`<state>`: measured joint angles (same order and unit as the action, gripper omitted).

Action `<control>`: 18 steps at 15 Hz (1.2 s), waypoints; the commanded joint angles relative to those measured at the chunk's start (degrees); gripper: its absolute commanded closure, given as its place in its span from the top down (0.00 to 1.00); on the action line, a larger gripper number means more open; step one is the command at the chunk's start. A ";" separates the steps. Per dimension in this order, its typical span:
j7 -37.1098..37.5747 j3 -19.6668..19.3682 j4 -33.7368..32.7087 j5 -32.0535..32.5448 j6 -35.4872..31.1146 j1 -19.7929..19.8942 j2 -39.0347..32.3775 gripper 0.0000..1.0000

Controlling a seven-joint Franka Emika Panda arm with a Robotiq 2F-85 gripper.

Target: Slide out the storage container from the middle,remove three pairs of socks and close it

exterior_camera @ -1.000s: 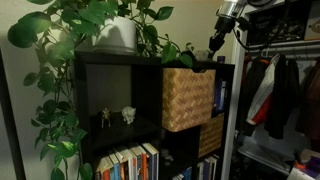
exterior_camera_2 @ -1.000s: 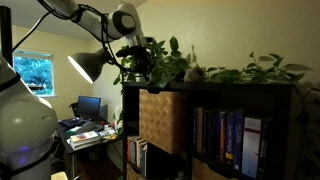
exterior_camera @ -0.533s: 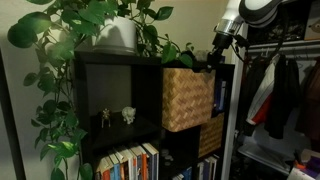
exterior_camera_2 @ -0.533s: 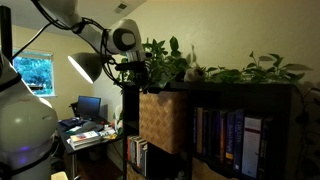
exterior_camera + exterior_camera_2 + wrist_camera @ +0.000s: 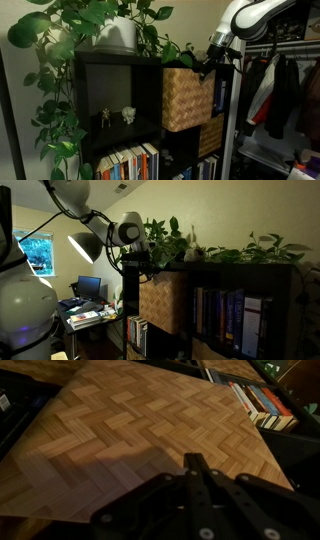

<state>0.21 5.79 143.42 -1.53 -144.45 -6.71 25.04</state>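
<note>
Wrist view: storage container [image 5: 140, 430] fills the frame, and your gripper [image 5: 197, 462] comes in from 6 o'clock. The fingers look pressed together with nothing between them.

In both exterior views the container sits in the shelf unit's [image 5: 78, 110] upper cube, front face proud of the frame. The gripper [image 5: 207, 66] is at its 1 o'clock corner, at the top rim. I can't tell whether it's touching.

My guess is you're up there because the flat woven front has no handle, so the rim is the only edge to drag on.

Books [image 5: 262, 402] are at 2 o'clock and a darker basket [image 5: 210, 135] at 1 o'clock. Keep your elbow off the plant [image 5: 100, 20] on top.
</note>
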 commanded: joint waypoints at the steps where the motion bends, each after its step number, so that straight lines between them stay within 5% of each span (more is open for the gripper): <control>1: 1.84 0.54 0.04 1.11 -6.45 1.26 -2.93 0.04; 14: 5.10 2.85 -4.04 12.34 -21.28 6.18 -12.34 0.04; 18: 5.75 2.64 -5.24 12.50 -20.66 5.85 -13.47 0.02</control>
<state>4.47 7.90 140.38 10.30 -164.72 -1.62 13.45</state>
